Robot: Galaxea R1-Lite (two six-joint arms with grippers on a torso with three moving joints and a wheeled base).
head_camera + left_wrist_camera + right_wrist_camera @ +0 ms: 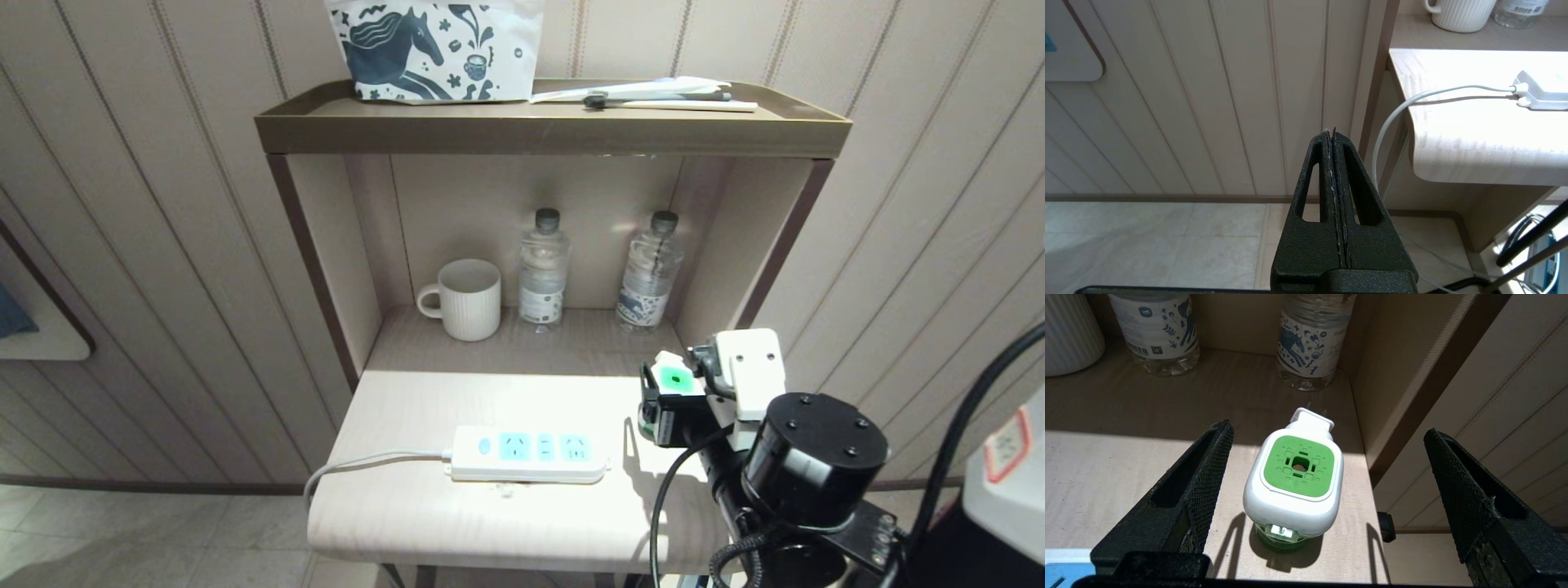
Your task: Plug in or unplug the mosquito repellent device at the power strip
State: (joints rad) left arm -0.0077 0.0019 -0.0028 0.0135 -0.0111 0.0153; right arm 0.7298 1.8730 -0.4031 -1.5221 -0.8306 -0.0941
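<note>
The left tool (1333,134) hung closed beside the tabletop (392,514), off its left edge. On the tabletop, the power strip (529,454) lay flat with its sockets empty. Right of it, near the right edge, the repellent device (1293,481) stood upright and unplugged between the spread fingers of the right tool (1327,490), neither finger touching it.

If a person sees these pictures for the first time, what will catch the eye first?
Probably the mosquito repellent device, white with a bright green centre, standing unplugged on the table's right end between the open fingers of the right gripper. Next, the white power strip with blue sockets, lying near the front edge.
</note>
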